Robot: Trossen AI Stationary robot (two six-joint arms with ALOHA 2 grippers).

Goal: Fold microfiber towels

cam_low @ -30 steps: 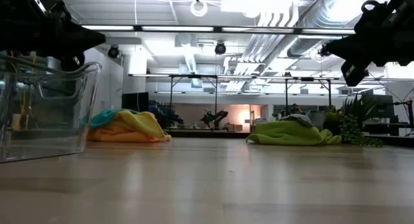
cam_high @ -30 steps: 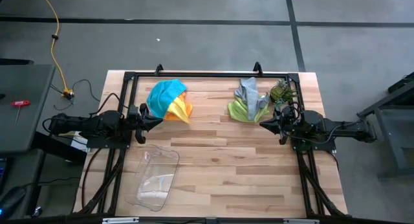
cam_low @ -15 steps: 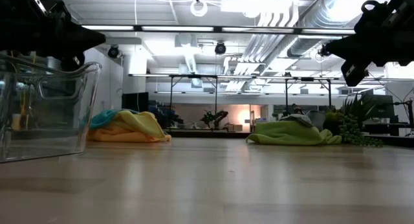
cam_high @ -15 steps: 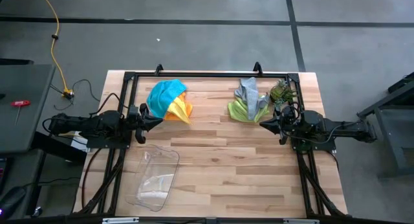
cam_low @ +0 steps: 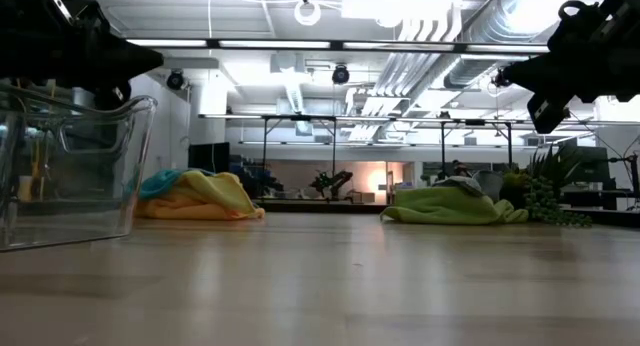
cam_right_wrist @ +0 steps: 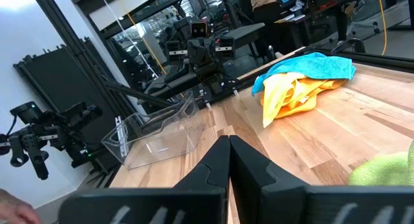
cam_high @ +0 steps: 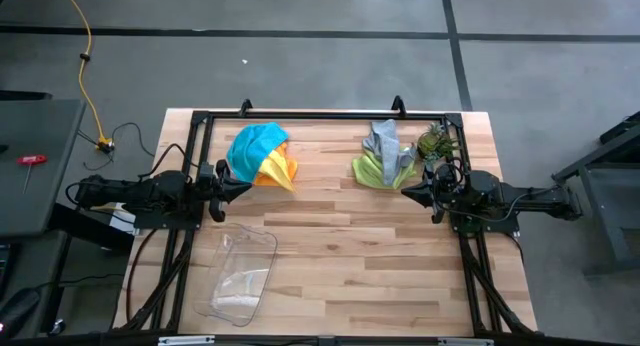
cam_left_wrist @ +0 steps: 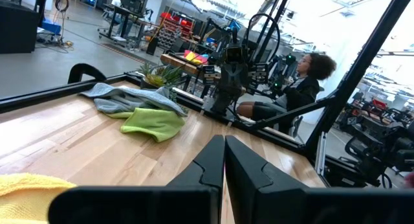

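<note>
The left tool (cam_high: 243, 187) waits at the worktop's (cam_high: 340, 276) nine o'clock edge, its tips pressed together on nothing. Just toward one o'clock of it lies a crumpled heap: teal towel (cam_high: 255, 146) over yellow towel (cam_high: 274, 170) and orange towel (cam_high: 285, 146). At seven o'clock stands a clear plastic tray (cam_high: 240, 276). Toward one o'clock lies the grey towel (cam_high: 383, 139) on the lime green towel (cam_high: 375, 170), beside a small plant (cam_high: 434, 142). The right tool (cam_high: 408, 193), likewise closed and empty, sits at three o'clock.

Likely trouble: a pinch into either heap may lift several cloths at once, since they overlap. The right pile touches the plant, which could be dragged.

Only the left wrist view shows a seated person (cam_left_wrist: 304, 88) beyond the worktop; the high view shows none.
</note>
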